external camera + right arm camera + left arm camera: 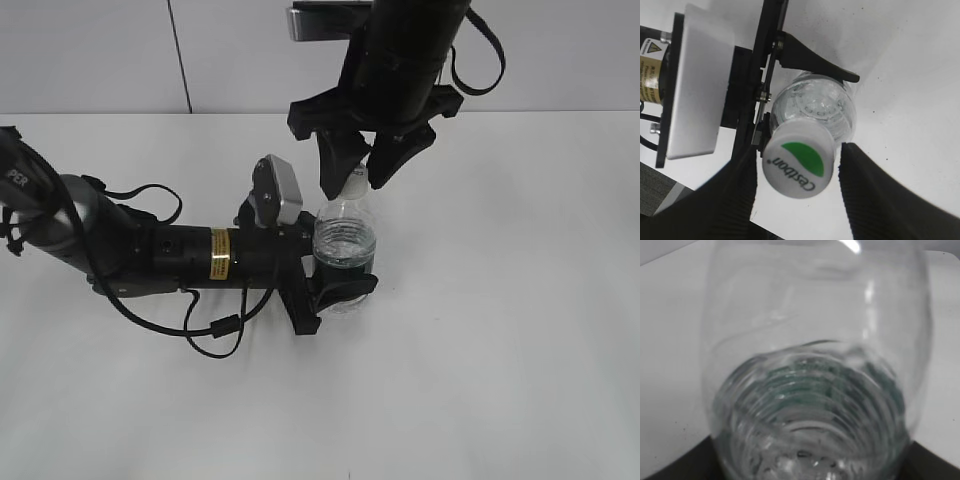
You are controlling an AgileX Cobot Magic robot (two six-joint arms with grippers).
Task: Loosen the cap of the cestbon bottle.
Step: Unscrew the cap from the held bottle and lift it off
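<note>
White table (520, 350), left fingers (345, 285) gripping cestbon bottle (345, 245)

In the left wrist view the cestbon bottle (812, 370) is blurred and cut off at the top edge; its label shows only as a green smear, and the left hand shows only as dark edges at the bottom corners.

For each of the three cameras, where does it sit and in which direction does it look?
Exterior view: in front, raised, looking down at a slant on the table; both arms show, the left claw around the cestbon bottle, the right claw at its top.
Left wrist view: on the left arm, pressed close against the bottle's clear wall; only dark claw edges show at the bottom corners.
Right wrist view: on the right arm, looking down on the cap between its fingers.
Shared: all three show the bottle.
</note>
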